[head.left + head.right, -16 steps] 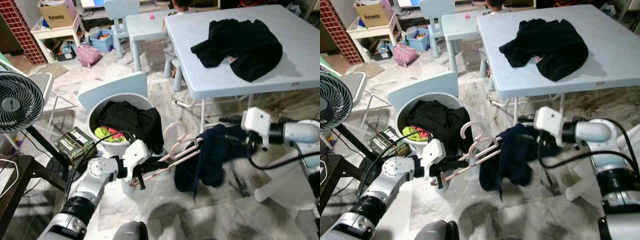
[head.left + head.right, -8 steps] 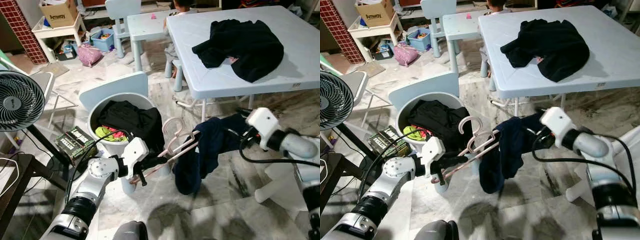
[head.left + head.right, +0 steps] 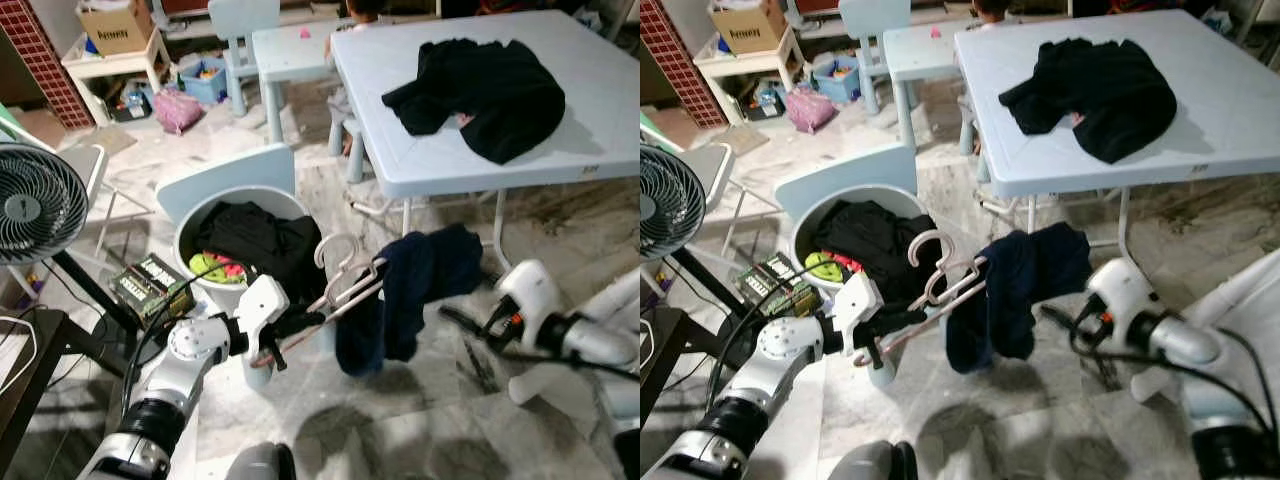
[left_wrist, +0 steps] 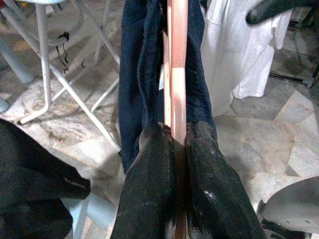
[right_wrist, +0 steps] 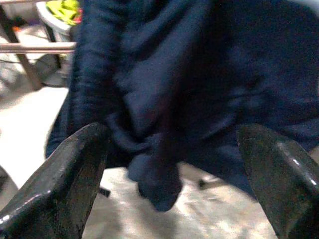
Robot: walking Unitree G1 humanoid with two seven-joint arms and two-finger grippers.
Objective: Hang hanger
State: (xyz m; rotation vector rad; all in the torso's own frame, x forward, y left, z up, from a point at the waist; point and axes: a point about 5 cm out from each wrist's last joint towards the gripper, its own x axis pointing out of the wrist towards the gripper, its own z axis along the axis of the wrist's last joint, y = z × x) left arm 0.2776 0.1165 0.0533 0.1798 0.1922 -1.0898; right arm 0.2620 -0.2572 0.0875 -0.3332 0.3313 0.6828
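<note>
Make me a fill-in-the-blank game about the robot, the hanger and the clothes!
1. The left gripper is shut on the pink ____.
2. The garment draped over the hanger is dark ____.
3. The black clothes on top of the light blue ____ lie in a heap.
4. The right gripper is ____, not touching the garment.

Missing words: hanger; blue; table; open
</note>
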